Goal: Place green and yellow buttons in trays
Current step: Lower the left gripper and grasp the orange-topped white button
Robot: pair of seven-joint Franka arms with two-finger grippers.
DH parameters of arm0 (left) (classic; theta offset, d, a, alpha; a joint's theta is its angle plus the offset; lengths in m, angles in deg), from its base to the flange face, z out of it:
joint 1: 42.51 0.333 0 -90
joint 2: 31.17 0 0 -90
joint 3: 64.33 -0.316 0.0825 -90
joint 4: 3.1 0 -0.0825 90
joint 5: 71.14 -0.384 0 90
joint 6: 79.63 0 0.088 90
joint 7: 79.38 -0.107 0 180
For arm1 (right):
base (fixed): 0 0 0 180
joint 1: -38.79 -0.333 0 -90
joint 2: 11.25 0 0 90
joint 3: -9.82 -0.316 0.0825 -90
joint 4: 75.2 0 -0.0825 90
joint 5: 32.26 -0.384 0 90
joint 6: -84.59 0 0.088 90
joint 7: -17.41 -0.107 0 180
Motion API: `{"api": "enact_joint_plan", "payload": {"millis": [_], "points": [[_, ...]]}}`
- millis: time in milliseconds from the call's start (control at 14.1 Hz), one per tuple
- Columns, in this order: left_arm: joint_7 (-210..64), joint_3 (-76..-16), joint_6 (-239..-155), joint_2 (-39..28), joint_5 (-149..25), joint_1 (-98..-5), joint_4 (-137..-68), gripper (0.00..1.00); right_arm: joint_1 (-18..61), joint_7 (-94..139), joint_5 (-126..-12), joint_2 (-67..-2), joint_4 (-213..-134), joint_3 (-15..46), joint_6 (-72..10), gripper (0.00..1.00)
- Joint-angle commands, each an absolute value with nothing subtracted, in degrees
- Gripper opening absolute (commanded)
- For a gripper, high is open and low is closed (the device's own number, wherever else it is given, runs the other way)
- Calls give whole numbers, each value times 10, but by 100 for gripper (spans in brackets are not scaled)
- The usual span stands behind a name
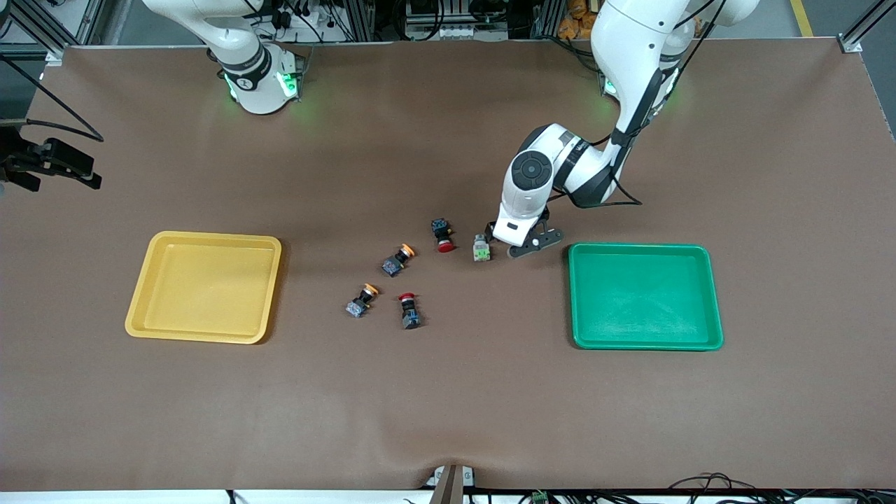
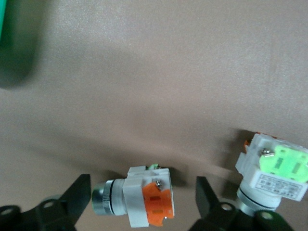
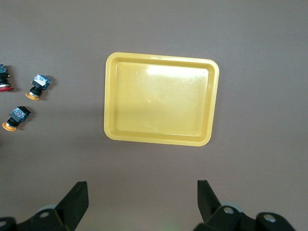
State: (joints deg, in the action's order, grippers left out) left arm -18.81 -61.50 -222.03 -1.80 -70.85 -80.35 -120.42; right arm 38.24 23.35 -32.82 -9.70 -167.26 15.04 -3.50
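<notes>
My left gripper (image 1: 519, 245) is low at the table beside the green tray (image 1: 644, 343), open. In the left wrist view (image 2: 143, 195) its fingers stand either side of the pale grey orange-ended button (image 2: 144, 199), not touching it; the front view hides this button. The pale grey green-ended button (image 1: 481, 248) (image 2: 274, 173) lies just beside it. Two yellow-orange capped buttons (image 1: 397, 260) (image 1: 362, 301) lie mid-table, also in the right wrist view (image 3: 36, 86) (image 3: 16, 118). The yellow tray (image 1: 140, 322) (image 3: 110, 134) is bare. My right gripper (image 3: 142, 197) is open and empty, high over the table by the yellow tray.
Two red-capped switches (image 1: 443, 236) (image 1: 409, 311) lie among the buttons. The green tray's corner shows in the left wrist view (image 2: 14, 43). My black gripper overhangs the table edge at the right arm's end.
</notes>
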Motion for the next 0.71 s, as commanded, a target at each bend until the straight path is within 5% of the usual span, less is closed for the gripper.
{"api": "enact_joint_plan", "payload": {"millis": [0, 213, 639], "points": [[-188, -616, -2214, -25, -704, -806, -1209, 43, 393, 229, -331, -100, -1664, 143, -36, 100], [-185, -616, -2213, -28, -704, -806, -1207, 11, 385, 231, -332, -127, -1663, 143, -44, 100], [-206, -618, -2139, -78, -704, -787, -1196, 9, 349, 234, -336, -167, -1660, 140, -67, 100]]}}
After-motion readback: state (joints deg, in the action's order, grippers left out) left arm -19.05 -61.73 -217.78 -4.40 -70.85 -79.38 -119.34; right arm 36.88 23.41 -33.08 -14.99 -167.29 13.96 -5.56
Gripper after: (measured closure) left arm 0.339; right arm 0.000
